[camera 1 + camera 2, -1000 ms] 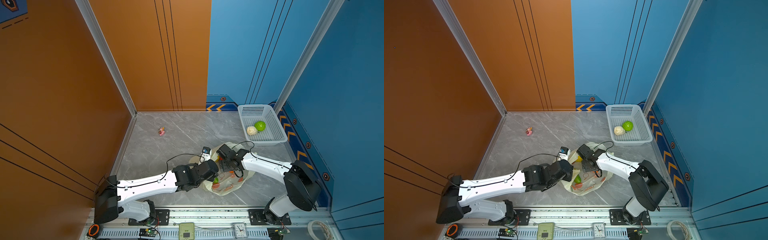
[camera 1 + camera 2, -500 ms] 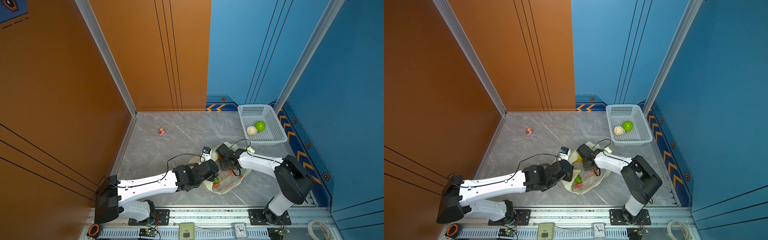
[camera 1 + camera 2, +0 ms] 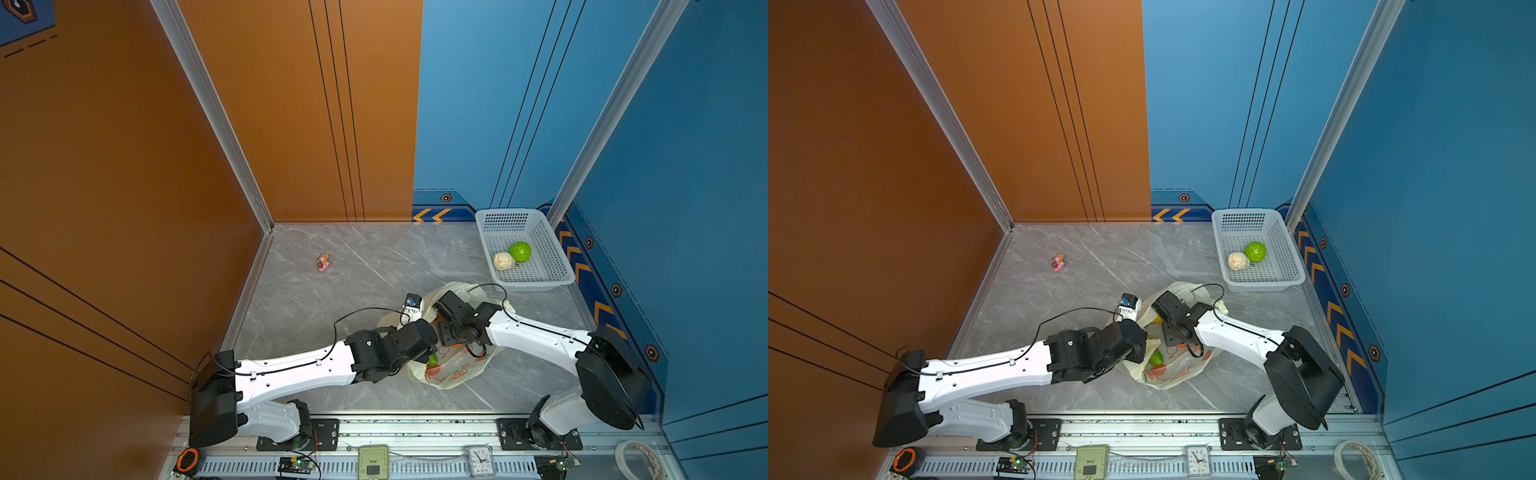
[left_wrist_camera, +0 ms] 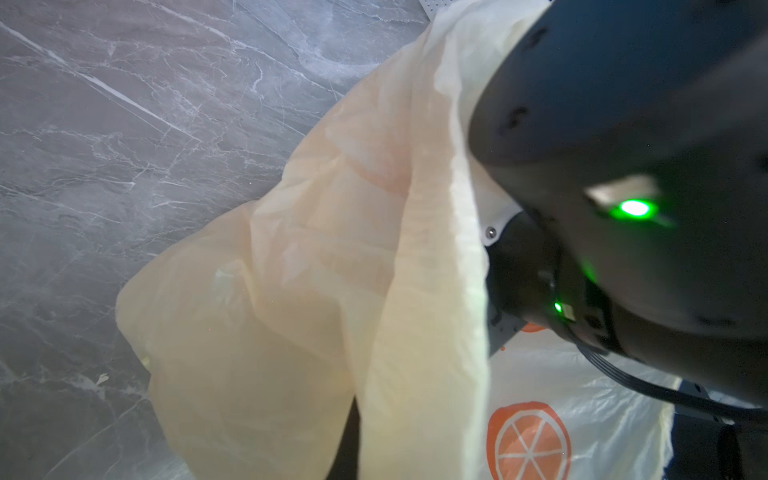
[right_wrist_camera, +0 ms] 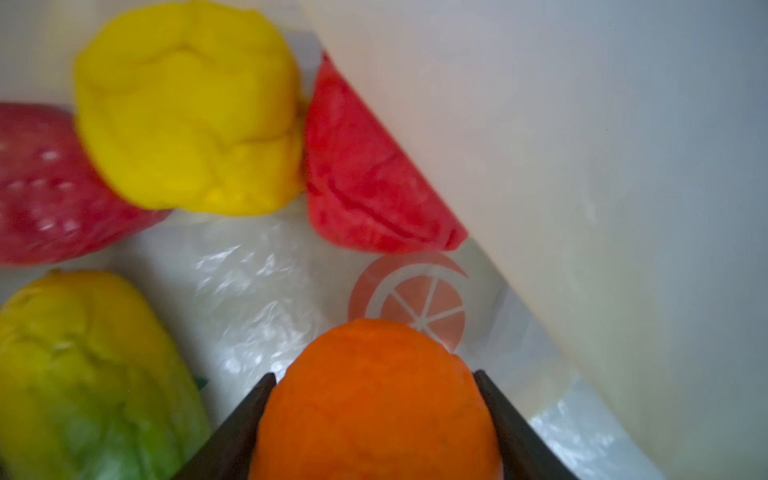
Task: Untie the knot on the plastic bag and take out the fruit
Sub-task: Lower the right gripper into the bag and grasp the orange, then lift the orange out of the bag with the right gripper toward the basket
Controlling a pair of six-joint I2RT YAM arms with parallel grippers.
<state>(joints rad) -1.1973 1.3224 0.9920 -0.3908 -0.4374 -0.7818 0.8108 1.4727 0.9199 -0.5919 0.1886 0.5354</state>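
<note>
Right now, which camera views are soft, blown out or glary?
Right wrist view: close range, all soft; yellow fruit smeared, orange fruit between the jaws slightly crisper, plastic bag wall washed out. Left wrist view: bag hazy, green LED flaring. Both top views: sharp, evenly lit.

The plastic bag [image 3: 457, 370] lies on the floor [image 3: 374, 266] near the front, fruit [image 5: 187, 112] inside it. Behind it to the right stands the basket [image 3: 509, 220] (two more fruit in it, side by side); the figurine [image 3: 323, 263] lies well apart, left rear.
</note>
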